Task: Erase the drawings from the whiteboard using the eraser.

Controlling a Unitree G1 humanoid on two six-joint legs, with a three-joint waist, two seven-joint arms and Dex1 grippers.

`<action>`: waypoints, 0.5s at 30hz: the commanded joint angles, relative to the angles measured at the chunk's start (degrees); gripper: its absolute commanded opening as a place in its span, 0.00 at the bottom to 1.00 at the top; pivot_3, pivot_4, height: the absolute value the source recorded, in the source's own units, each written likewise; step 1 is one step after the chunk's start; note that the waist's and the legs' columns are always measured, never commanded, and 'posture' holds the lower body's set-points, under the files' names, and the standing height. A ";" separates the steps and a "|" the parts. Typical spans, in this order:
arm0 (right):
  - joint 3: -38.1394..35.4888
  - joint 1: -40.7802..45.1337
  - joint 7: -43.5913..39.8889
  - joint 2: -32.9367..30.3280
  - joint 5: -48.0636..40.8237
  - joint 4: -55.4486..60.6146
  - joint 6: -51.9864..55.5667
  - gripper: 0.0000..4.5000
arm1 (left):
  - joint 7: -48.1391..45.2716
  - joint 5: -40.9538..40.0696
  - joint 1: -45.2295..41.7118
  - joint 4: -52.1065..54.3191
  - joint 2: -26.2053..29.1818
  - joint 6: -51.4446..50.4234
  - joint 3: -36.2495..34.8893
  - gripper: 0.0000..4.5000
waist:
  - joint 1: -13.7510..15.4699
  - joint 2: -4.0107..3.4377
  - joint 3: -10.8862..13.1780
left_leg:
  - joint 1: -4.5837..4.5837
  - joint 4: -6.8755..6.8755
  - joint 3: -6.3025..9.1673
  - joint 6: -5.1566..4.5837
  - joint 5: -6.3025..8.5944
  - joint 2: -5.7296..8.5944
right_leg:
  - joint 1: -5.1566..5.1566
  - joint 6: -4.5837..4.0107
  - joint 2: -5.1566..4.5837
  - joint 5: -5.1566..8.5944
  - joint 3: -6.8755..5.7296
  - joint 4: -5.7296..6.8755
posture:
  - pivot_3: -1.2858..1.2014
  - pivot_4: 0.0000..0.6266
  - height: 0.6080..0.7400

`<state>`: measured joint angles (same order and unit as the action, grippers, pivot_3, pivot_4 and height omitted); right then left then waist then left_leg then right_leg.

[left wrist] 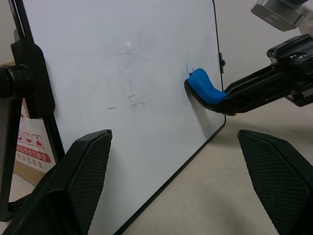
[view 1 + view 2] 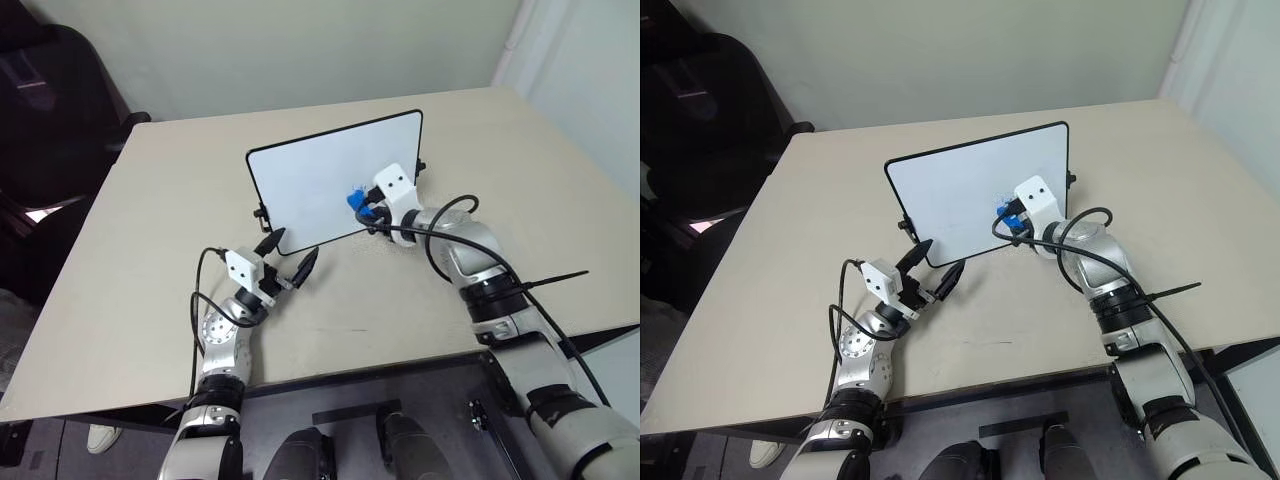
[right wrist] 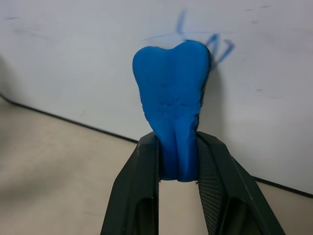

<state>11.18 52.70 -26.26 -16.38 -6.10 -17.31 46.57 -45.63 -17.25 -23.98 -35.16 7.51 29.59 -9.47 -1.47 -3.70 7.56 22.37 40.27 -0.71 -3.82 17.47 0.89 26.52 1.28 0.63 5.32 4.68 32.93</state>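
Your right gripper (image 3: 178,161): jaws clamped on squashed bright-blue eraser block (image 3: 171,103), pressed against black-framed white whiteboard (image 2: 320,180) standing on beige worktop (image 2: 150,280). Blue marker strokes (image 3: 217,49) remain beside eraser; wiping unfinished. Left gripper (image 2: 290,256): jaws wide, empty, near whiteboard's lower corner.

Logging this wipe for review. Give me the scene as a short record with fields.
board: whiteboard standing upright on the table
marks: blue drawings partly left beside the eraser
tool: blue eraser squeezed and pressed against the board face
right gripper: shut on the eraser
left gripper: open, empty, at the board's lower left corner
background: dark chair at the left side of the table
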 commanded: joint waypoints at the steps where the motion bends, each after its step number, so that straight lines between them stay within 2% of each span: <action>1: -1.98 2.04 1.88 -1.04 1.66 0.43 -0.71 0.23 | 0.21 -0.81 1.07 -1.92 -1.03 0.27 0.20 1.00 | 0.00 0.00 0.00 | 0.00 0.00 0.00 0.00 0.00 0.00 | 0.00 0.00 0.00 0.00 0.00 0.00 | 0.52 0.24 0.90; 8: -2.22 1.62 1.44 -0.95 2.05 1.53 -0.63 0.23 | 0.31 -0.76 1.08 -1.94 -1.17 0.34 0.32 1.00 | 0.00 0.00 0.00 | 0.00 0.00 -0.01 0.00 0.00 0.00 | 0.01 -0.02 0.00 -0.03 0.00 0.01 | 0.52 0.24 0.90; 15: 0.92 2.00 -1.92 1.52 0.72 7.69 1.58 0.23 | 0.31 -0.85 1.28 -1.65 -1.25 0.17 0.44 1.00 | -0.08 0.00 0.00 | 0.00 -0.01 -0.05 0.00 0.00 -0.01 | 0.04 -0.04 0.01 -0.05 0.00 0.02 | 0.52 0.24 0.90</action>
<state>10.98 52.80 -26.99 -15.86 -4.77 -13.26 48.16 -45.63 -17.24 -24.07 -35.55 7.56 29.57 -9.33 -1.55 -3.70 7.56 22.37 40.26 -0.75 -3.82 17.46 0.87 26.56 1.23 0.65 5.27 4.68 32.95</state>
